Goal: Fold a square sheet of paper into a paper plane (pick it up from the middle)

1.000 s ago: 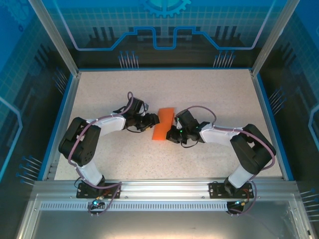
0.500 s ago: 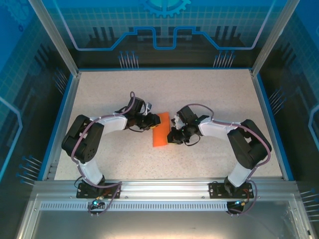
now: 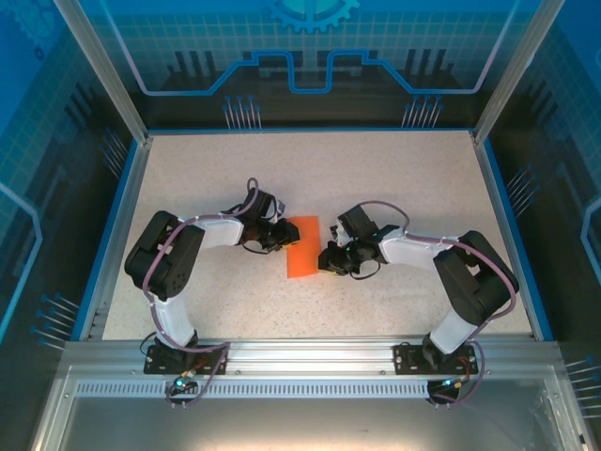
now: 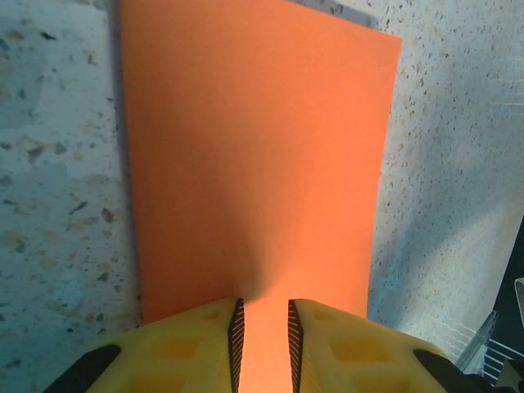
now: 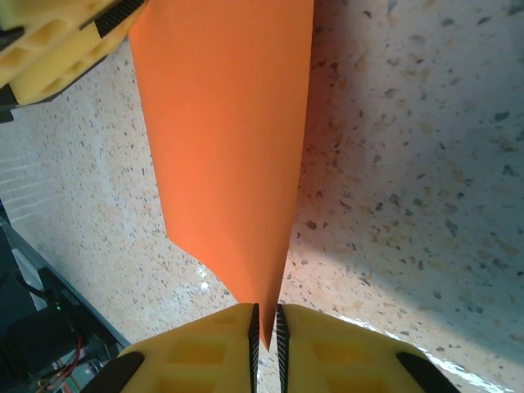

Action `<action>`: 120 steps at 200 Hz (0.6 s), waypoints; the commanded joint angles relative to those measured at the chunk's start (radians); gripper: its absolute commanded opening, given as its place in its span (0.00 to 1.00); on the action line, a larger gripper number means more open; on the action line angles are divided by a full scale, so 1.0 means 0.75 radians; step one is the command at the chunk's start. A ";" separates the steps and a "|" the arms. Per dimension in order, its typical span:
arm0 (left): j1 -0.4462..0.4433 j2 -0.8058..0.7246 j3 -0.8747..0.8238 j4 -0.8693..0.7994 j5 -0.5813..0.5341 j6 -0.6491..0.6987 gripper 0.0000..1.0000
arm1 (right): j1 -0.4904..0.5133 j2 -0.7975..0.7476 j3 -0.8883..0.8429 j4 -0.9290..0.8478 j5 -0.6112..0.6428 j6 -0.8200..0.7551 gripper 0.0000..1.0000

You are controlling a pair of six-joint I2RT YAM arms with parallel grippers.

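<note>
Seen from above, parts of the orange paper [image 3: 302,247] at its side edges sit under the left gripper [image 3: 287,240] and right gripper [image 3: 325,260], both too small there to read. In the left wrist view the sheet runs off the top, and off the bottom between the yellow fingers [image 4: 188,348]. Whether they press it is unclear. In the right wrist view it is also cut off at the top, and its tip disappears between the fingers [image 5: 205,348].
</note>
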 commanded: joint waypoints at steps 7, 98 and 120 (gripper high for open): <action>0.013 0.033 -0.013 -0.006 -0.020 0.017 0.26 | 0.021 -0.036 -0.026 0.067 0.037 0.096 0.15; 0.013 0.054 -0.023 0.001 -0.030 0.015 0.25 | 0.046 0.024 0.059 0.150 0.055 0.120 0.05; 0.013 0.055 -0.023 -0.006 -0.036 0.016 0.24 | 0.052 0.062 0.112 0.165 0.054 0.129 0.05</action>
